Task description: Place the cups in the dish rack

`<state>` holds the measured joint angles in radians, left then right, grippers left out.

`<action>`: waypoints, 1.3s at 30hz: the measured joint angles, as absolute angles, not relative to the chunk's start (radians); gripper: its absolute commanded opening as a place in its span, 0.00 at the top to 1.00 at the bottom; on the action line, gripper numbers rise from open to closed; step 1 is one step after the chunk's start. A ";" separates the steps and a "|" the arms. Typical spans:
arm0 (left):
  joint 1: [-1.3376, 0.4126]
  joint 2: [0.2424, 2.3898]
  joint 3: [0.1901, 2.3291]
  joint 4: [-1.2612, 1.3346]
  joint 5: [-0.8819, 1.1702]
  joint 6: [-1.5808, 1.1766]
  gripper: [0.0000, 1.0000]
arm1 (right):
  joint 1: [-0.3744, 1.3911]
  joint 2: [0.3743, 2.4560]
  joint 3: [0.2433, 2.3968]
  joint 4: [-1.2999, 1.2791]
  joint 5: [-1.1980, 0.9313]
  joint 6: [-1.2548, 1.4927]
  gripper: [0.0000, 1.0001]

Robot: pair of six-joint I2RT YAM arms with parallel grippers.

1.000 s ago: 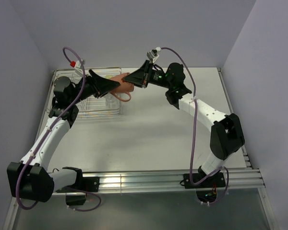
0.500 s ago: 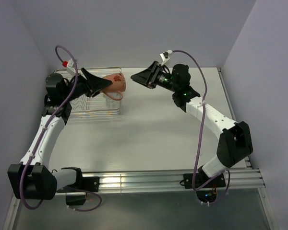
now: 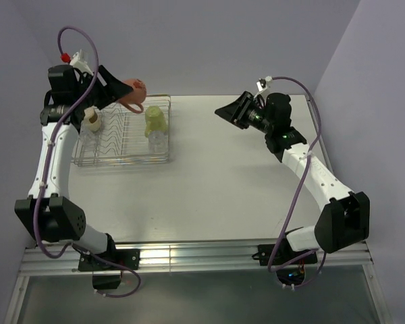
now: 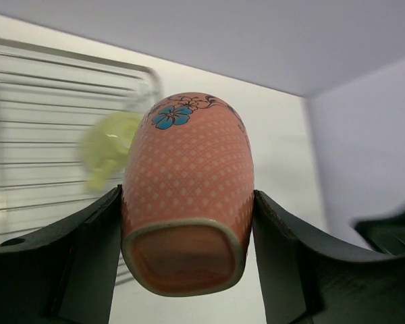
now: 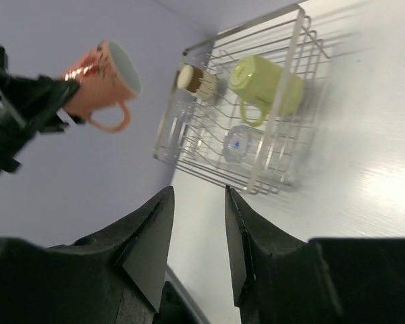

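My left gripper (image 3: 120,95) is shut on the orange-salmon mug (image 3: 133,92) and holds it in the air above the back part of the dish rack (image 3: 121,160). In the left wrist view the mug (image 4: 189,175) fills the space between my fingers, base toward the camera. In the rack lie the yellow-green mug (image 3: 154,121), a clear glass (image 3: 158,142), the brown cup (image 3: 92,119) and a second clear glass (image 3: 87,137). My right gripper (image 3: 222,112) is open and empty, well to the right of the rack. The right wrist view shows the rack (image 5: 290,61) and the held mug (image 5: 101,81).
The rack stands at the table's far left corner, close to the left wall (image 3: 27,88) and back wall. The white table (image 3: 243,182) stretches to the right and front of it. A metal rail (image 3: 209,253) runs along the near edge.
My left arm has carried the orange mug to the left and toward the back wall, over the rack. My right gripper has let go of it and drawn back to the right.
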<state>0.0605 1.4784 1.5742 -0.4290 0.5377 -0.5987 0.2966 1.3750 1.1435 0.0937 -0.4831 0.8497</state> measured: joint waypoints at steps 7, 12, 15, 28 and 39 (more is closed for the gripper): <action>0.066 1.747 1.880 -0.656 0.282 -0.395 1.00 | 0.297 1.345 1.143 -0.030 -0.441 0.729 0.56; 0.056 1.955 2.064 -0.799 0.179 -0.325 1.00 | 0.297 1.345 1.143 -0.088 -0.430 0.681 0.56; 0.041 2.068 2.167 -0.860 0.114 -0.295 1.00 | 0.297 1.345 1.143 -0.099 -0.427 0.663 0.56; -0.028 2.186 2.211 -0.940 0.017 -0.252 1.00 | 0.297 1.350 1.143 -0.103 -0.431 0.643 0.57; -0.072 2.254 2.222 -0.917 -0.060 -0.253 1.00 | 0.297 1.350 1.143 -0.103 -0.436 0.634 0.57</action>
<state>-0.0715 2.2536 2.2223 -0.9173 -0.0597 -0.2527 0.2966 1.3502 1.1435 -0.1028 -0.4358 0.6342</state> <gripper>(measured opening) 0.714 0.436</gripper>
